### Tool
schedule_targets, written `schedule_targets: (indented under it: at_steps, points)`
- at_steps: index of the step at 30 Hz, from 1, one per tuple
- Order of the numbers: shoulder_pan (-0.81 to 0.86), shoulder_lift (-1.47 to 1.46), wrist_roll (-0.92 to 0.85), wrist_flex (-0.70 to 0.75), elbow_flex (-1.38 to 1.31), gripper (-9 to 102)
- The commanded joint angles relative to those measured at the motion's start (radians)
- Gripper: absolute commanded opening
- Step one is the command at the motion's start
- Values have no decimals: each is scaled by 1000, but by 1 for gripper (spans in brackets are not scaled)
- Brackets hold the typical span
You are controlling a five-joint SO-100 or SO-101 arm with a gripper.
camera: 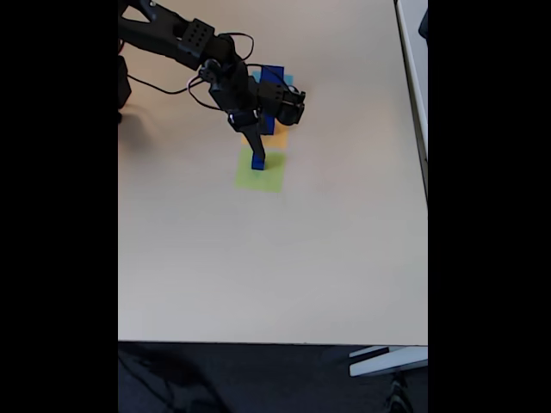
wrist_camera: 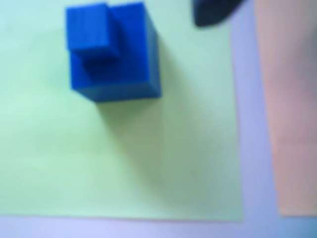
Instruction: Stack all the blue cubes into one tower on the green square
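Beige counter (camera: 258,258), green square (wrist_camera: 148,163) on it. Tower (wrist_camera: 111,54) begun: small blue cube on larger one, offset toward corner. Gripper (camera: 256,148) just above tower; jaw state cannot tell. Judged step: second cube placed. Next: fetch another blue cube (camera: 272,76) beyond arm, set squarely on top.

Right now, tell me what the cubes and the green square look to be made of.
The cubes: likely hard plastic, possibly 3D-printed; uniform saturated blue with a matte look, crisp straight edges and faint parallel lines on the faces, though blur leaves this open. The green square: probably paper or thin card, matte; it lies completely flat with no visible thickness at its edge.
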Motion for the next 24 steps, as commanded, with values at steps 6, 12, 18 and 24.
schedule_targets:
  at_steps: [6,12,18,24]
  points:
    - [2,86,-54,-187,91,23]
    - [11,87,-66,-212,92,20]
    - [3,87,-23,-169,100,22]
    - [6,83,0,-121,100,23]
